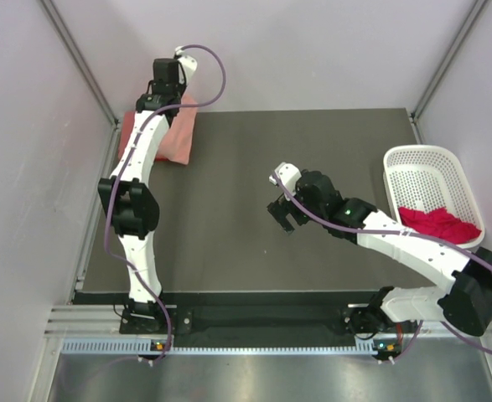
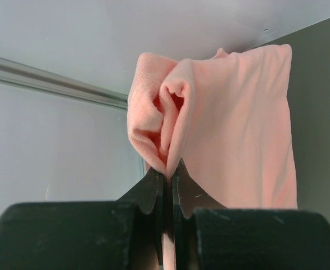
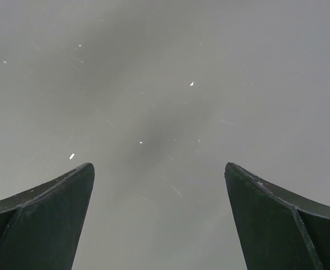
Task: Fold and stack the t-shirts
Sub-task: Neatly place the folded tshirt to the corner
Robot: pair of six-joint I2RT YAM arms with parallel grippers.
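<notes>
A light salmon-pink t-shirt (image 1: 181, 134) lies folded at the table's far left corner. My left gripper (image 1: 170, 99) is shut on a bunched fold of it (image 2: 170, 129); in the left wrist view (image 2: 168, 171) the cloth runs between the closed fingers. A coral-red t-shirt (image 1: 128, 134) shows as a strip under or beside the pink one, left of the arm. A deep magenta-red t-shirt (image 1: 438, 224) lies crumpled in the basket. My right gripper (image 1: 283, 219) is open and empty over bare dark table (image 3: 159, 174).
The white perforated basket (image 1: 422, 167) stands at the table's right edge. Walls and a metal rail (image 2: 52, 81) close in right behind the left corner. The dark table (image 1: 262, 167) stretches between the two arms.
</notes>
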